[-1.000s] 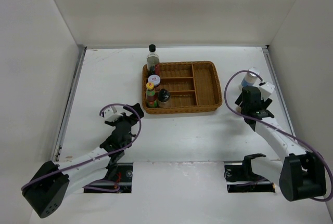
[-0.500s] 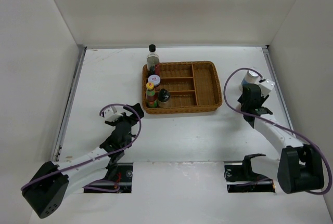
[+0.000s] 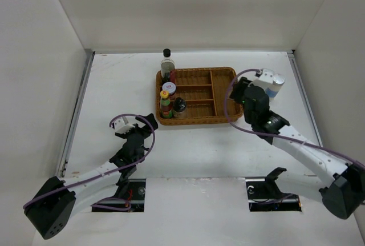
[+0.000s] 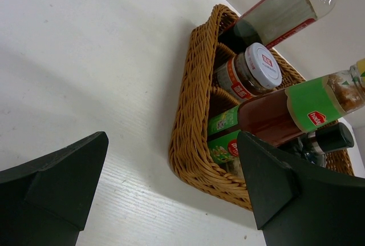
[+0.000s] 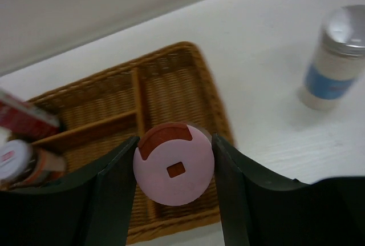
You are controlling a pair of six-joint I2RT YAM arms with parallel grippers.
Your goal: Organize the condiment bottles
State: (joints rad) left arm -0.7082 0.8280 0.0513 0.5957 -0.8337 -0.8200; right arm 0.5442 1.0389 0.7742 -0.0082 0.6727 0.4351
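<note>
We see the right pincer (image 5: 174, 163) pinching the pink-capped shaker (image 5: 174, 172), one dark finger (image 5: 117, 192) pressed to each side of the round cap. Only the cap, with its cut-out opening and small square hole, faces the wrist camera. The body below is hidden, and in the top view the arm covers the shaker altogether. Beneath it lies the brown wicker divided tray (image 5: 208, 92), at its 3 o'clock end. We cannot tell how high above the weave the shaker hangs.

At 2 o'clock from this pincer, the silver-capped blue-labelled bottle (image 3: 275, 84) stands upright on the white desk (image 3: 114, 86), outside the tray and blurred in the wrist view.

The left pincer (image 4: 171, 143) is spread and empty over the desk, near the tray's 7 o'clock corner without touching it. Its finger bases are cut off by the picture's edge.

Four bottles crowd the tray's 9 o'clock side:
- The tall clear black-capped bottle (image 3: 167, 63) is at the far corner, its base hidden behind the rim.
- The short white-lidded red-labelled jar (image 3: 169, 88) comes next.
- The yellow-capped red sauce bottle (image 3: 165, 104) stands toward 6 o'clock.
- The black-capped bottle (image 3: 179, 105) is just beside the sauce bottle, partly hidden by it in the left wrist view.
</note>
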